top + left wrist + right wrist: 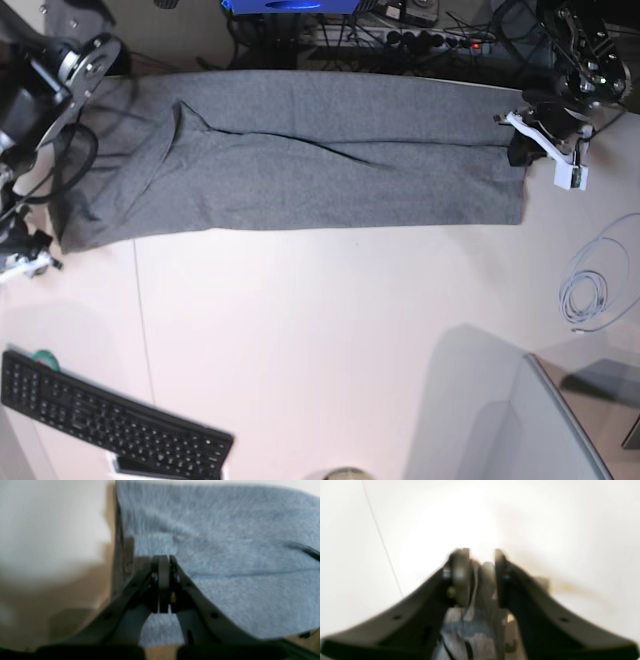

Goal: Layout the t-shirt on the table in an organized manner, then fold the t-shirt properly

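Left gripper (163, 557) shut, right gripper (476, 555) opening at the t-shirt (300, 165); uneven pulling risks skewing the fold.

Robotics lab bench: white table (330, 330), power strip (400, 38), keyboard (105, 425), coiled cable (585, 298).

White table (330, 320) carries t-shirt (300, 165), keyboard (110, 425), cable coil (588, 295).

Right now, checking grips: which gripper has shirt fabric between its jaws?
The right gripper: t-shirt cloth sits bunched between its parted jaws. The left gripper is closed, apparently on nothing.
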Robot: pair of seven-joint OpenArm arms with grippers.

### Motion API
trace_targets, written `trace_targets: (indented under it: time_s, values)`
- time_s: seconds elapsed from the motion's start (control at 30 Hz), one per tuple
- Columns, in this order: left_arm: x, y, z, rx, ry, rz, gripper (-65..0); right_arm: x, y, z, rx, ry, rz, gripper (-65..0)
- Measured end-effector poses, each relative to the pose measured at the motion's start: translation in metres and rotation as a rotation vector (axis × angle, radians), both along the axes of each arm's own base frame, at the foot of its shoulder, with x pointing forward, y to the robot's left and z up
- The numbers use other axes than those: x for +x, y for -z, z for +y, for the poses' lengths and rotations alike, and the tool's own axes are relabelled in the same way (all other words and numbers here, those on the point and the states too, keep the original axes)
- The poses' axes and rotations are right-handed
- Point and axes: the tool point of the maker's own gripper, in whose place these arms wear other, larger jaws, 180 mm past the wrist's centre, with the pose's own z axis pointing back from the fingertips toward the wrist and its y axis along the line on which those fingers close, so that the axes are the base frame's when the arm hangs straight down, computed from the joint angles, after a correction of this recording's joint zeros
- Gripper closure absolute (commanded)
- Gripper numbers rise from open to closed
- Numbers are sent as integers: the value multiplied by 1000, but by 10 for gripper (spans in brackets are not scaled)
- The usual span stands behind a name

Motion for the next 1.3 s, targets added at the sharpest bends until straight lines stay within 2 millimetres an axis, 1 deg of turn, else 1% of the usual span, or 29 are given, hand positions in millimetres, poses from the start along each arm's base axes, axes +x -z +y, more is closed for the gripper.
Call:
trace_targets:
  time_s: [0.07, 0.13, 0.2, 0.27, 0.33, 0.47, 0.53, 0.83, 1.07, 1.3]
  values:
    - [3, 7, 3, -11, -29, -49, 0, 3, 4, -3, 23, 12, 8, -290]
    - [-2, 21, 6, 28, -27, -28, 0, 2, 8, 0, 36, 10, 20, -320]
    - [-6, 30, -1, 23, -32, -34, 0, 2, 8, 0, 35, 10, 21, -326]
    - [-13, 39, -4, 23, -26, -5, 0, 4, 7, 3, 40, 6, 17, -327]
    - [-13, 39, -3, 21, -29, -14, 0, 5, 9, 8, 50, 3, 16, -327]
    - [-11, 36, 0, 24, -34, -25, 0, 8, 15, 34, 88, -62, 11, -324]
    - [-10, 36, -1, 24, -32, -26, 0, 9, 16, 40, 100, -68, 7, -323]
    - [-9, 35, 0, 28, -30, -28, 0, 6, 18, 38, 98, -63, 12, -321]
    - [-10, 36, -1, 28, -29, -26, 0, -7, 27, 38, 94, -63, 40, -321]
    - [-10, 36, 0, 28, -29, -25, 0, -7, 27, 38, 95, -63, 39, -318]
